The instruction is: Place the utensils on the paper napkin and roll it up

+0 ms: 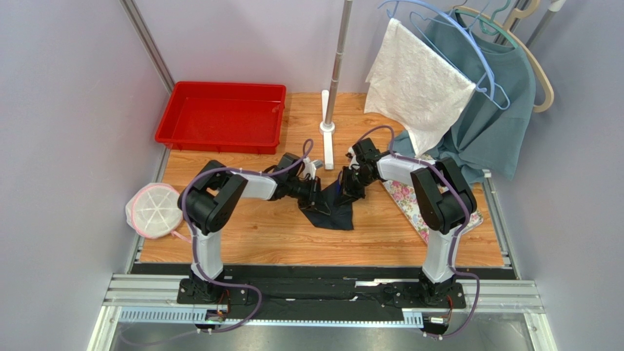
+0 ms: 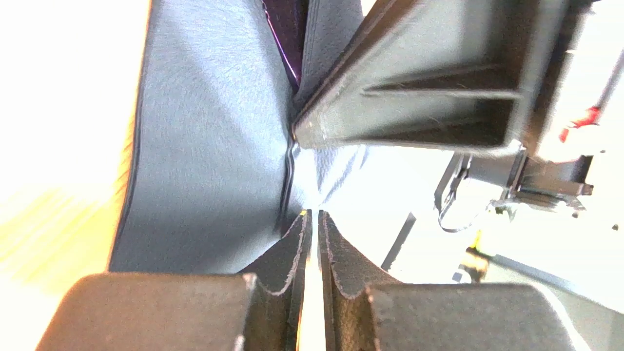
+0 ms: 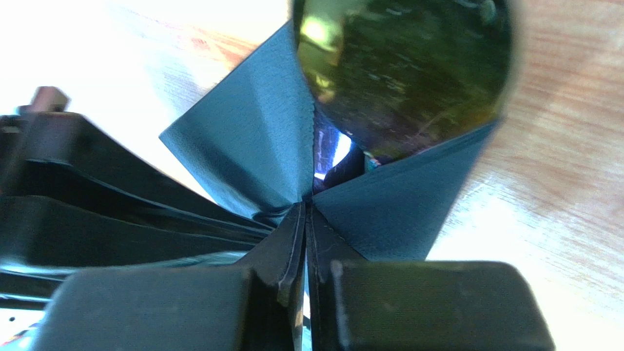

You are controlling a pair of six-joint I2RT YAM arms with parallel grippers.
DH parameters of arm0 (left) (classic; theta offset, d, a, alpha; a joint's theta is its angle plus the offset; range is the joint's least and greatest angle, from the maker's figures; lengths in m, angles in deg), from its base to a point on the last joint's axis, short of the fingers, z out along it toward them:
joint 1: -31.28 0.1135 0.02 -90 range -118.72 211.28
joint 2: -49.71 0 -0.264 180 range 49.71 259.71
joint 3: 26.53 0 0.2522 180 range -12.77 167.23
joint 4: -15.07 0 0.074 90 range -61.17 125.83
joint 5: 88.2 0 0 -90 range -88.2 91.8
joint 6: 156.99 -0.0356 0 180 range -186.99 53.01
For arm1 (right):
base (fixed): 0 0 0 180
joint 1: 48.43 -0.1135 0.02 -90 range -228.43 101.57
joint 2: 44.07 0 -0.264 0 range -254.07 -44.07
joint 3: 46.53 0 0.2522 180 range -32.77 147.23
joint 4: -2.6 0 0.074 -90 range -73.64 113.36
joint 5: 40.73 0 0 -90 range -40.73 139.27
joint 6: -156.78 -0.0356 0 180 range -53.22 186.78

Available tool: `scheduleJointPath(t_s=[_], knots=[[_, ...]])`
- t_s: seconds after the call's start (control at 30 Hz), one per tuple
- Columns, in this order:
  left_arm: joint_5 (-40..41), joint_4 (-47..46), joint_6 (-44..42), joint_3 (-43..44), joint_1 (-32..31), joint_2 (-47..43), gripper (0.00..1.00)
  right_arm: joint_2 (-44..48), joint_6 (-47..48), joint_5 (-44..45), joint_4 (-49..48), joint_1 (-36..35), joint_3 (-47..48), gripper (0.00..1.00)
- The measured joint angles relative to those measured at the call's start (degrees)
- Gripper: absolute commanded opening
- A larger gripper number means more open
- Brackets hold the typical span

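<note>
Right claw [image 3: 305,205]: pinched a thin matte black cloth pouch [image 3: 249,139].
Left claw [image 2: 315,213]: nearly closed beside it; hold unclear.
Pouch: bunched between claws over wooden surface [image 1: 256,234].
Sunglasses: mirrored lens lay in opening.

Left arm [image 1: 242,183] is bent at the elbow, forearm running toward 3 o'clock. Right arm [image 1: 428,186] mirrors it toward 9. Wrists meet mid-table, tips close together. Right gripper [image 3: 305,205] is pinched tight on a fold of the cloth pouch [image 3: 249,139]. Left gripper [image 2: 313,213]: jaws a thin slit apart; I can't tell if it grips.
</note>
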Motion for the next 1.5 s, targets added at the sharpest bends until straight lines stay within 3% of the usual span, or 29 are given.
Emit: scheduleJointPath(t_s=[0.43,0.83,0.97,1.1,1.5], knots=[[0.9,-1.3,1.9,-0.8,-1.0,-4.4,0.13,1.2,-3.5,-1.1,-2.4,1.2,-2.6,0.03],[1.9,0.2,3.0,5.7,-3.5,4.3,0.04,1.3,-5.1,-1.6,-2.3,2.1,-2.9,0.04],[1.8,4.0,1.9,9.6,-3.5,6.2,0.00,1.3,-5.1,-1.6,-2.1,3.3,-2.8,0.17],[2.9,7.8,-1.0,12.9,-3.6,7.1,0.00,1.5,-4.4,-2.2,-1.2,4.8,-2.2,0.24],[3.7,10.4,-4.9,14.4,-3.8,7.1,0.00,7.3,-2.3,-2.8,1.5,5.7,-1.7,0.13]])
